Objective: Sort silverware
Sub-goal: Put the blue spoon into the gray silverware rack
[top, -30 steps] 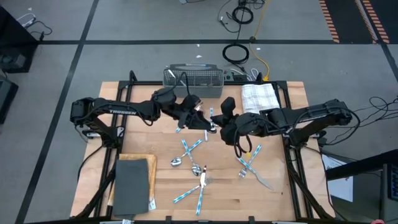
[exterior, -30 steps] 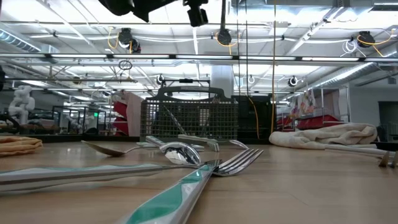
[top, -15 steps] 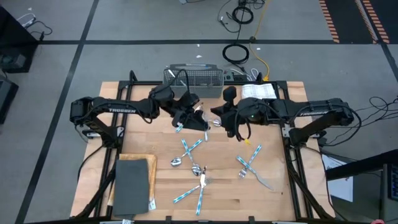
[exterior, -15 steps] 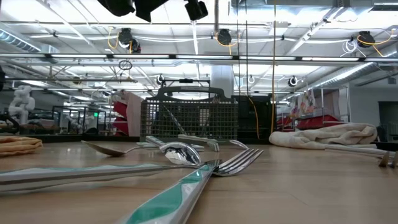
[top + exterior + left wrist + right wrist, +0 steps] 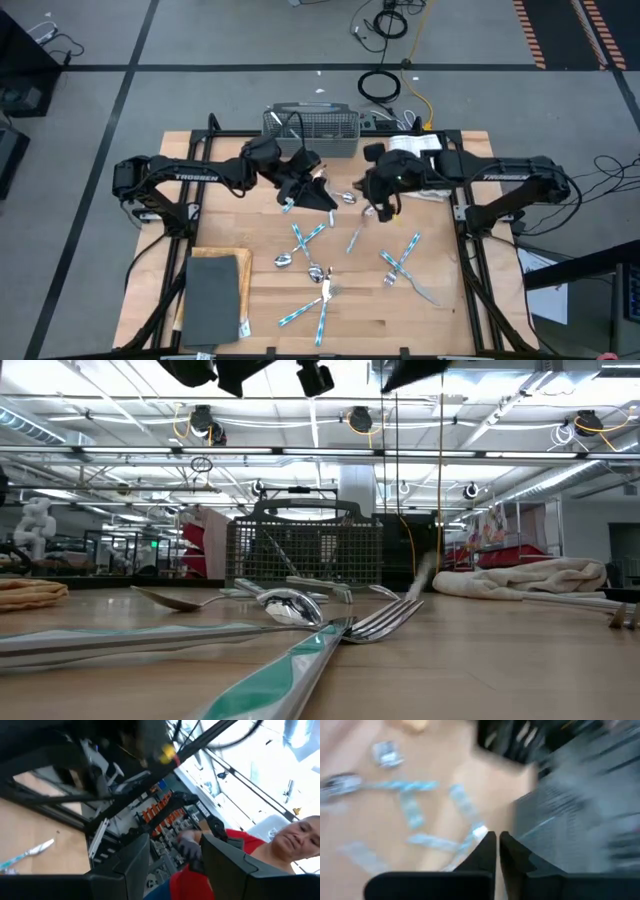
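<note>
Silverware lies scattered across the middle and front of the wooden table, blue-patterned handles pointing every which way, with bare board open along the right edge and the grey mesh basket at the back edge. The left gripper, fingers spread, reaches in from the left just before the basket. The right gripper, fingers pressed nearly together, hangs beside the white towel, one piece slantwise in the air just beneath it.
</note>
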Controlling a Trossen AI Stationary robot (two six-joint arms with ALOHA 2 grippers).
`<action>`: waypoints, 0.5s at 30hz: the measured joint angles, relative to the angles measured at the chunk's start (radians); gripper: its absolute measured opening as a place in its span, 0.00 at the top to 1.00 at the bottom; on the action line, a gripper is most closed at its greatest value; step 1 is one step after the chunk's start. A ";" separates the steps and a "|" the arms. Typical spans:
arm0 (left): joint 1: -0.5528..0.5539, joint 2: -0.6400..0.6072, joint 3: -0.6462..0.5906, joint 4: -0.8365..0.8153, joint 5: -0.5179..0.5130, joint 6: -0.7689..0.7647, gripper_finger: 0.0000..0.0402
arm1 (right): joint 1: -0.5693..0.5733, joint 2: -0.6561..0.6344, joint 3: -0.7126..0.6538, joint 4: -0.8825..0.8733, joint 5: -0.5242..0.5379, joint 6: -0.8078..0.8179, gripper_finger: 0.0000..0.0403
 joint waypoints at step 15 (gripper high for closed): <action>0.006 0.002 -0.002 -0.317 -0.144 0.063 0.55 | 0.013 0.085 -0.221 -0.182 -0.133 0.816 0.62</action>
